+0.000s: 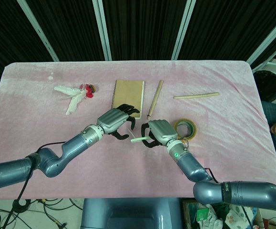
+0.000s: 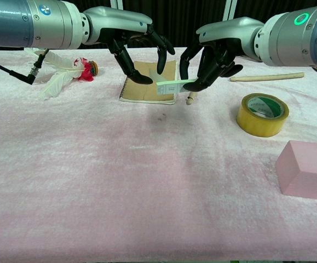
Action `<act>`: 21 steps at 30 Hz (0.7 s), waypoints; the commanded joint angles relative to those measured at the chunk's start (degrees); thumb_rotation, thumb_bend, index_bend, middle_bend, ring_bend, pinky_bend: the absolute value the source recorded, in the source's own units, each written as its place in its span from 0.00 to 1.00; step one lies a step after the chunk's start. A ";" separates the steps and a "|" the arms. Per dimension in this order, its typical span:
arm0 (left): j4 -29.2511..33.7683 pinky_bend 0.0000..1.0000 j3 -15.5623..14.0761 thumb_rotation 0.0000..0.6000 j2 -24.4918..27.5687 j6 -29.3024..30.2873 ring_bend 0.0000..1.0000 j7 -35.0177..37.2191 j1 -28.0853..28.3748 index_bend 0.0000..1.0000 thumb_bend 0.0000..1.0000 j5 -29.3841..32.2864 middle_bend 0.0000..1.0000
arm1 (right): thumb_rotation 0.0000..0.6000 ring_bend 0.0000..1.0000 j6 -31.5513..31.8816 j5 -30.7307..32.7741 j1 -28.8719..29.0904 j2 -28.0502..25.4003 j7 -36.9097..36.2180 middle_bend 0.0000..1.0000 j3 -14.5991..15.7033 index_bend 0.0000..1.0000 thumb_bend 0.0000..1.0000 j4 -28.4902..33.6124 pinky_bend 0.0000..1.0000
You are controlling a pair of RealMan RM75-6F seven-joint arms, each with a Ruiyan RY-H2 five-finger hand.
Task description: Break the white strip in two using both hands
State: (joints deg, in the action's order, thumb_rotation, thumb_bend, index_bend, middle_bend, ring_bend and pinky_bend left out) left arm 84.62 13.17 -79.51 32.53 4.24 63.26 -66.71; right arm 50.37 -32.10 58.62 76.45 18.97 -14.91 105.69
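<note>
The white strip [image 1: 138,140] [image 2: 172,85] hangs level above the pink tablecloth, in front of the notebook. My right hand [image 1: 160,132] [image 2: 224,41] pinches its right end between thumb and fingers. My left hand [image 1: 115,120] [image 2: 125,33] hovers just beyond the strip's free left end. Its fingers are spread and curved downward, and nothing is in them. In the chest view a small gap shows between the left fingertips and the strip.
A brown notebook [image 1: 128,94] [image 2: 142,90] lies behind the hands. A wooden stick [image 1: 155,98] lies beside it and a second stick [image 1: 196,96] [image 2: 266,77] further right. A yellow tape roll [image 1: 185,128] [image 2: 262,114], a pink block [image 2: 306,169] and a feather toy [image 1: 76,95] [image 2: 65,74] also lie on the table.
</note>
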 commanded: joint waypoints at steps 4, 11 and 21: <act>-0.09 0.00 0.18 1.00 -0.38 0.33 0.00 -0.14 0.26 0.49 0.31 0.92 0.11 | 1.00 1.00 0.07 0.04 0.07 -0.14 -0.33 1.00 0.32 0.75 0.41 -0.07 0.97; -0.40 0.00 -0.05 1.00 -0.50 0.42 0.00 -0.54 0.43 0.51 0.32 1.35 0.11 | 1.00 1.00 -0.03 0.05 0.18 -0.12 -0.76 1.00 0.64 0.76 0.41 -0.25 0.97; -0.76 0.00 -0.28 1.00 -0.69 0.52 0.00 -1.07 0.68 0.53 0.35 1.85 0.12 | 1.00 1.00 0.09 0.19 0.60 0.03 -0.97 1.00 0.83 0.76 0.41 -0.28 0.97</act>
State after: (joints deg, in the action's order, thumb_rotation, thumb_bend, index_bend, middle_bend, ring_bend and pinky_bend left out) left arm 83.86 12.90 -80.19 33.06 3.18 63.93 -64.86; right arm 50.45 -31.91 59.23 76.48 18.00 -14.08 105.41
